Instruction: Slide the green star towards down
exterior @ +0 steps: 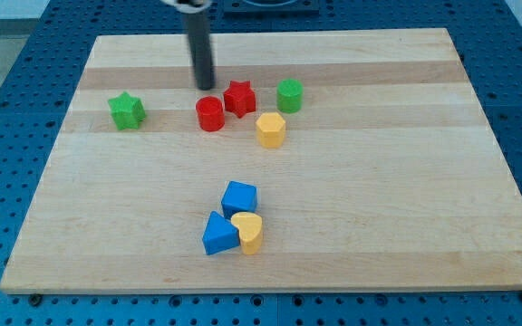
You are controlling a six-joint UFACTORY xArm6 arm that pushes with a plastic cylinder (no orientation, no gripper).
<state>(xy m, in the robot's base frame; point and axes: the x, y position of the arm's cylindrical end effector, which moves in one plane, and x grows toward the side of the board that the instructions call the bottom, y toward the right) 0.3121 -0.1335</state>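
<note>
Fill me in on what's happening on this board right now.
My tip rests near the board's top, just above the red cylinder and left of the red star. The green star, which I'm meant to push downward, sits untouched well off to the view's left. The green cylinder and yellow hexagonal block lie to the right.

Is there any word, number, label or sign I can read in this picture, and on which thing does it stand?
None: no text shows on the wooden board, the green star, the other blocks, or the rod above my tip.
</note>
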